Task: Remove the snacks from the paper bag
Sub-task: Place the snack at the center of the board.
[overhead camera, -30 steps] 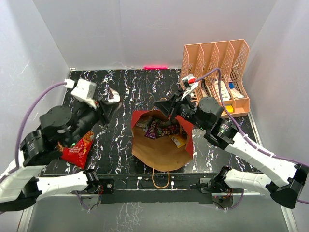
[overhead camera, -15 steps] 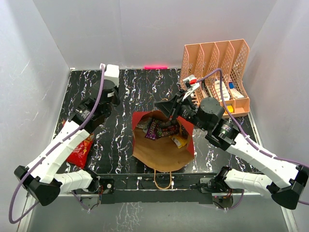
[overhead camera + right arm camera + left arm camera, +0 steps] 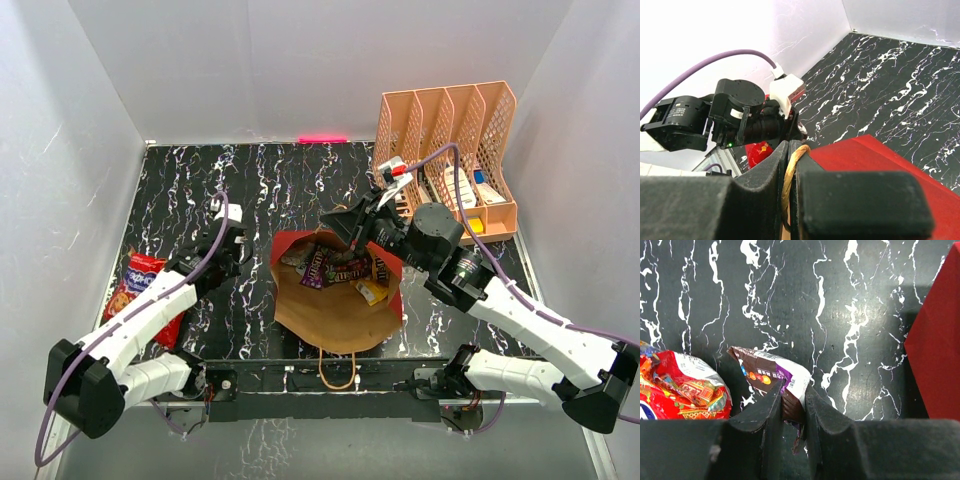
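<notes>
Black marbled tabletop (image 3: 290, 180), white walls close on three sides. From above I see the paper bag (image 3: 335, 312) lying open mid-table with small packets (image 3: 335, 268) in its mouth. Open floor lies to its left, the peach rack (image 3: 450, 140) crowds far right, and the red snack bag (image 3: 137, 285) hugs the left edge.

Left wrist: left gripper (image 3: 793, 390) pinched onto a brown-purple packet (image 3: 770, 375), apart from the bag's wall.

Right wrist: right gripper (image 3: 791, 150) clamped tight on a cord handle (image 3: 789, 175).

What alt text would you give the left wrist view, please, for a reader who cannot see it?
The left gripper pinches a small brown-and-purple candy packet over the black marbled table. A red snack bag lies at left; the side of the dark red paper bag shows at right.
</notes>
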`<act>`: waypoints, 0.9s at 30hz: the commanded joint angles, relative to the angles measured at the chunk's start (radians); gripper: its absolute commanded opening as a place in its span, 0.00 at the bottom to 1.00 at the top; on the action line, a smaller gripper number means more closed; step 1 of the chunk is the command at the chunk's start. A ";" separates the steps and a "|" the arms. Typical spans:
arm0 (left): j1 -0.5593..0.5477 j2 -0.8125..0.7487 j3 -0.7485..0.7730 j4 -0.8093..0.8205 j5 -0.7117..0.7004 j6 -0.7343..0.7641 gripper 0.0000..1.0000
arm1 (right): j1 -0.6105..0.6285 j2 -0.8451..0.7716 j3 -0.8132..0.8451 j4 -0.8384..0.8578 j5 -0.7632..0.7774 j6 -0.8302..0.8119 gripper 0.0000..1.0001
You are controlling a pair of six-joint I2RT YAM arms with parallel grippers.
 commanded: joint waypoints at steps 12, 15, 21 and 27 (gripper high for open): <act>0.071 0.192 0.077 -0.103 -0.046 -0.114 0.23 | -0.001 -0.035 0.013 0.081 0.016 0.012 0.07; 0.090 0.200 0.080 -0.114 -0.017 -0.119 0.28 | 0.000 -0.033 0.007 0.076 0.013 0.010 0.07; 0.098 0.146 0.084 -0.154 0.061 -0.148 0.61 | 0.000 -0.023 -0.007 0.085 -0.092 -0.016 0.07; 0.098 0.007 0.166 -0.193 0.281 -0.181 0.73 | 0.000 0.036 -0.006 0.121 -0.399 -0.040 0.07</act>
